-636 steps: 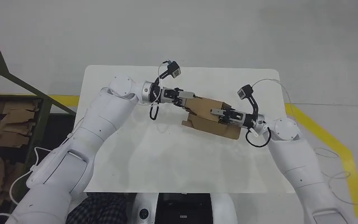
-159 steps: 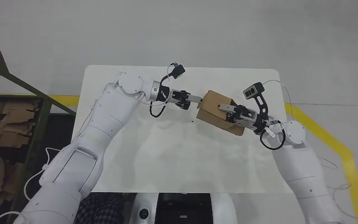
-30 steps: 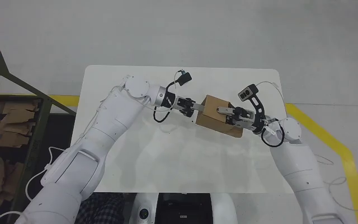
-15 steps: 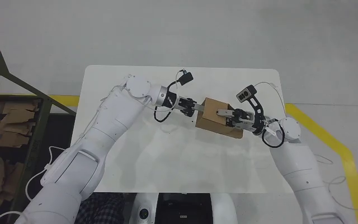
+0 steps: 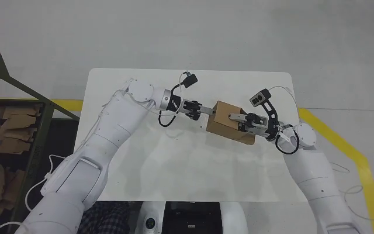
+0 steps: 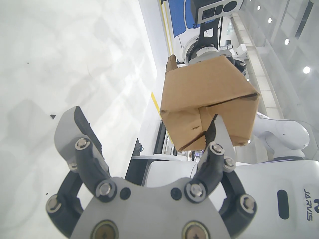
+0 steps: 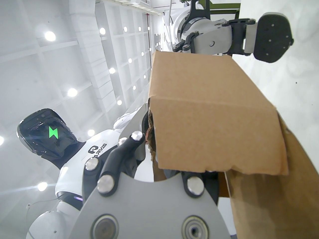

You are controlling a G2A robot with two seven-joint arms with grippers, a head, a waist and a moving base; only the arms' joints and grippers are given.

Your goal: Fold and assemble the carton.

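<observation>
The carton is hanging between both arms, apparently lifted over the table, right of centre. The right gripper is clamping a wall at its open end, evidently steadying it. The left gripper, jaws spread wide, is touching the folded end flaps with one finger, likely pressing them home.

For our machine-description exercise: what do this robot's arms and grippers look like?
The left arm and right arm wear smooth white shells with black cables at the wrists. The left gripper and right gripper have grey metal plates, black linkages and silver screws. A black camera rides each wrist.
</observation>
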